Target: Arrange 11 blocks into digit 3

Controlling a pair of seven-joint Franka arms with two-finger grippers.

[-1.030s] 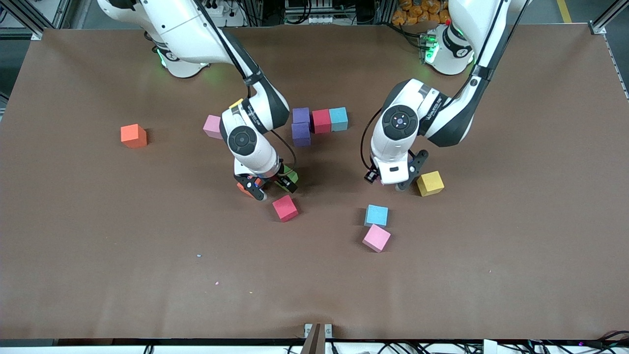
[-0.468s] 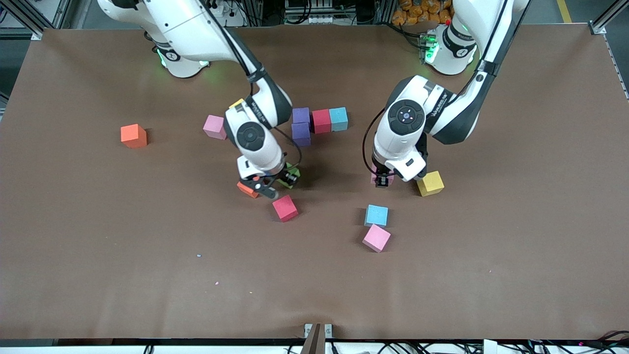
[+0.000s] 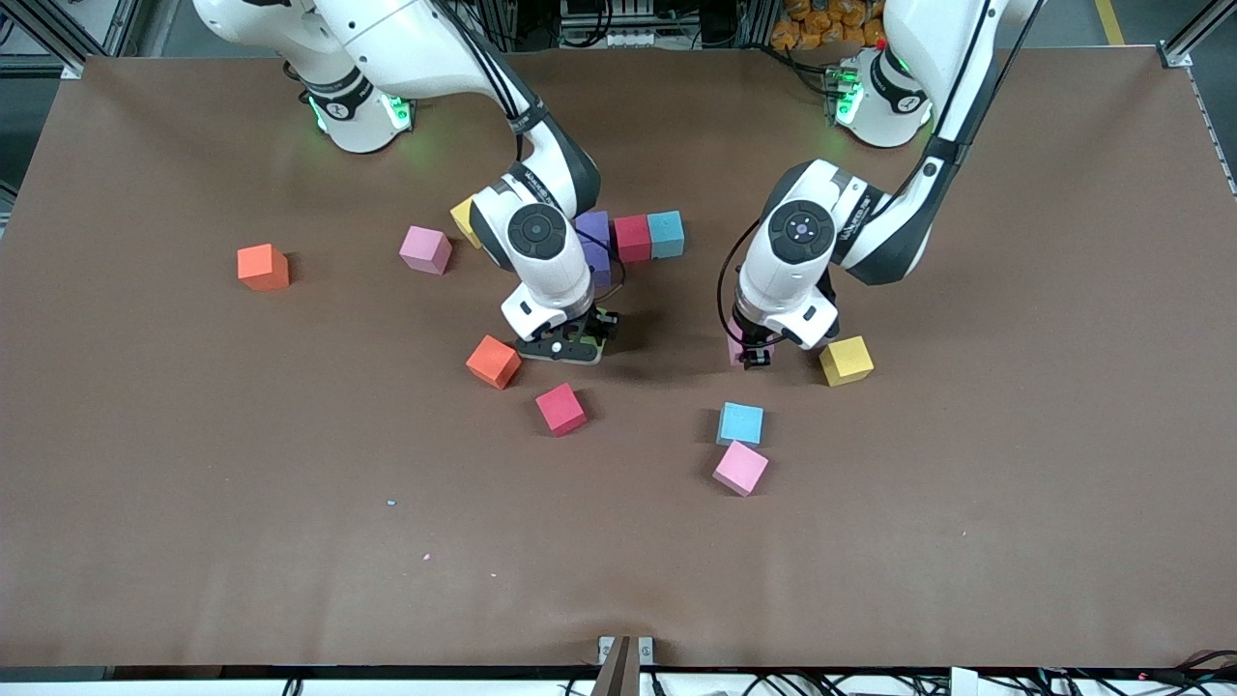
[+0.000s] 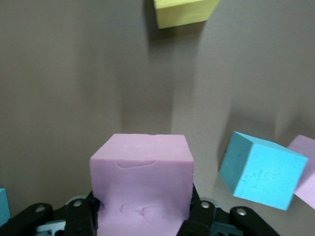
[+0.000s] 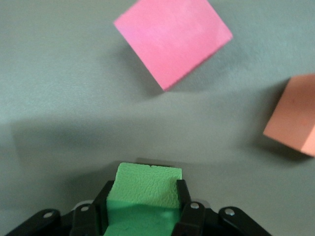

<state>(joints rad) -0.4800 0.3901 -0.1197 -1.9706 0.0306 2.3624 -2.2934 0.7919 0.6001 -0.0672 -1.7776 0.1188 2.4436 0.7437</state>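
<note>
Little of the digit 3 is built yet: only a short cluster is laid near the middle of the counter (image 3: 145,541), toward the robots' edge, with a purple block (image 3: 595,226) and a second purple block (image 3: 600,263) touching, then a crimson block (image 3: 632,238) and a light blue block (image 3: 666,233) side by side in a row. The rest is scattered: an orange block (image 3: 262,267) lies toward the right arm's end, a pink block (image 3: 425,249) and a partly hidden yellow block (image 3: 466,219) lie near the cluster, and a second orange block (image 3: 493,362), a second crimson block (image 3: 561,408), a second light blue block (image 3: 740,423), a second pink block (image 3: 740,468) and a second yellow block (image 3: 847,360) are spread across the middle. Two cubes are being handled: the right gripper (image 3: 566,344) has its jaws clamped on a green block (image 5: 145,192) just beside the second orange block, and the left gripper (image 3: 754,354) has its jaws clamped on a third pink block (image 4: 142,182) near the second yellow block. Most placements are judged still to be done. The counter is covered in plain brown matte sheeting, slightly wrinkled, with a few tiny specks toward the camera edge. Aluminium framing, cables and equipment are seen past the robots' edge.
</note>
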